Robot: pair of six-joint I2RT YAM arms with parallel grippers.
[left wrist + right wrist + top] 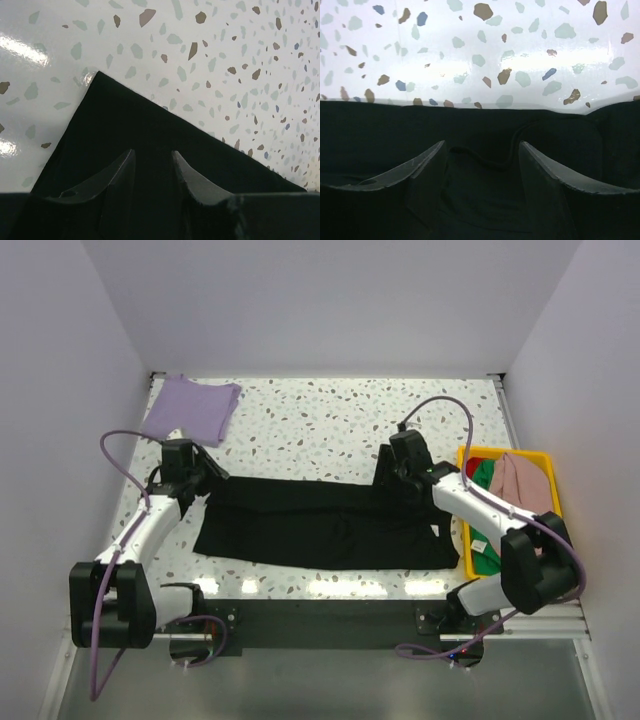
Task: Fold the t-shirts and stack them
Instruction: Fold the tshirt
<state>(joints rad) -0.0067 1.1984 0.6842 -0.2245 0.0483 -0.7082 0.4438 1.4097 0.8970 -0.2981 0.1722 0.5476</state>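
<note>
1. The left gripper [152, 175], its jaws parted by a narrow gap, sits low over a pointed corner of the black t-shirt [320, 525]. No cloth is visibly pinched between them.
2. The right gripper [480, 165], its jaws spread wider, straddles a raised hem ridge near the shirt's far edge, apparently lined up to grasp it.
3. The black t-shirt lies as a long band across the middle of the speckled table [330, 420], with the grippers at its 10 and 2 o'clock corners. This placement likely lets both arms lift the far edge together and fold it toward 6 o'clock.
4. A lavender t-shirt [190, 410] lies in a compact shape at the table's 10 o'clock, probably the base of the stack.
5. At 3 o'clock, a yellow bin [500, 452] holds a dusty pink t-shirt [525, 485] and a green t-shirt [483, 477], not yet folded.
</note>
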